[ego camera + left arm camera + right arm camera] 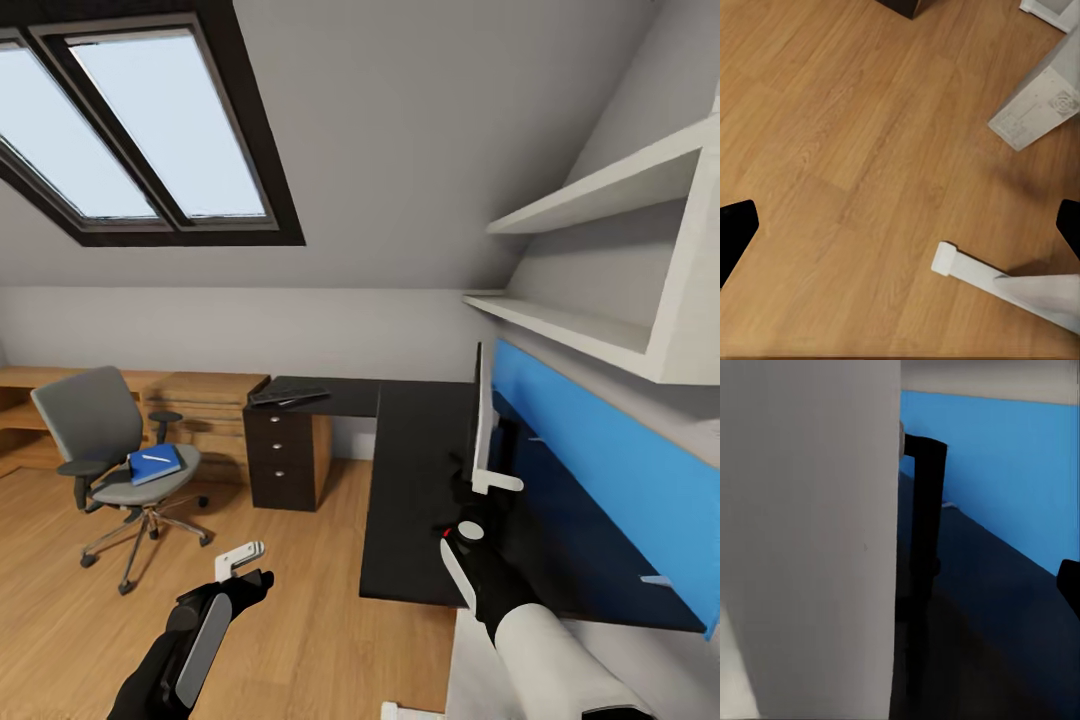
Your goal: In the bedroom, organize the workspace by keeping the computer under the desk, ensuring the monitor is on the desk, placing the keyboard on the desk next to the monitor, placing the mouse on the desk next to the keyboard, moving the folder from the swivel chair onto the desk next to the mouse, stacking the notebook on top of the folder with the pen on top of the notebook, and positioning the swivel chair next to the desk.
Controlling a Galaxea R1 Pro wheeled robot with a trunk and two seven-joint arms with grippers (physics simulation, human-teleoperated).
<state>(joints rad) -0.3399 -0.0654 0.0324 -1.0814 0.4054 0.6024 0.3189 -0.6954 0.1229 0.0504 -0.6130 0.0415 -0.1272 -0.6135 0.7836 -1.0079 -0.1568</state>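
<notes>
Black desk [420, 480] carried the monitor [484, 420] edge-on near the blue back panel [600, 480], likely so the screen would face the seat. The right gripper [478, 500] sat at its base; whether its fingers had closed on the monitor I could not tell. The left gripper [245, 565] hung spread and empty over the floor [855, 150]. The folder [155, 464] lay on the swivel chair [110, 440], well apart.
</notes>
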